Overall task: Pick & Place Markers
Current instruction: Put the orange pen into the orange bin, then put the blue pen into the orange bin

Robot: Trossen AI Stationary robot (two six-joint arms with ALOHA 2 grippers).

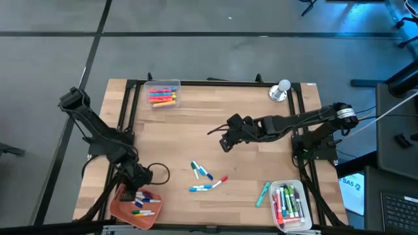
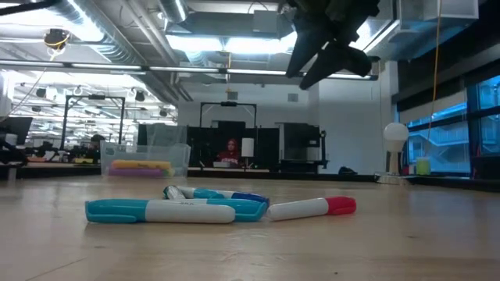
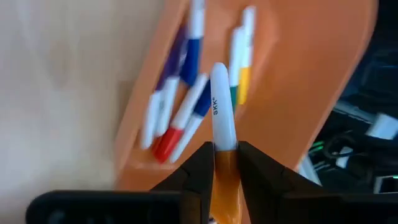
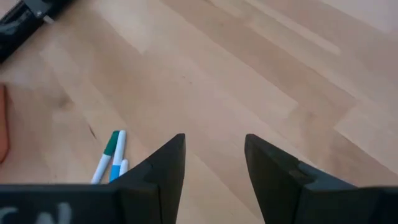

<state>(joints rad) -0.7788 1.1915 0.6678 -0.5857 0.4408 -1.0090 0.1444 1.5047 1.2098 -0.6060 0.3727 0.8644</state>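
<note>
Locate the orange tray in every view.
High: orange tray, bottom left corner.
Low: not in it.
Left wrist: tray behind the marker in the left pincer.
Right wrist: tray, a sliver at the picture's edge.
Shared landmark: wooden table.

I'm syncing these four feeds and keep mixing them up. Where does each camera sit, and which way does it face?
High: overhead, straight down on the table; both arms show.
Low: table height, across to the room; right claw overhead.
Left wrist: over the orange tray; left claw holds an orange-capped marker.
Right wrist: down at bare wood; right claw open.
High and low share the loose markers.
</note>
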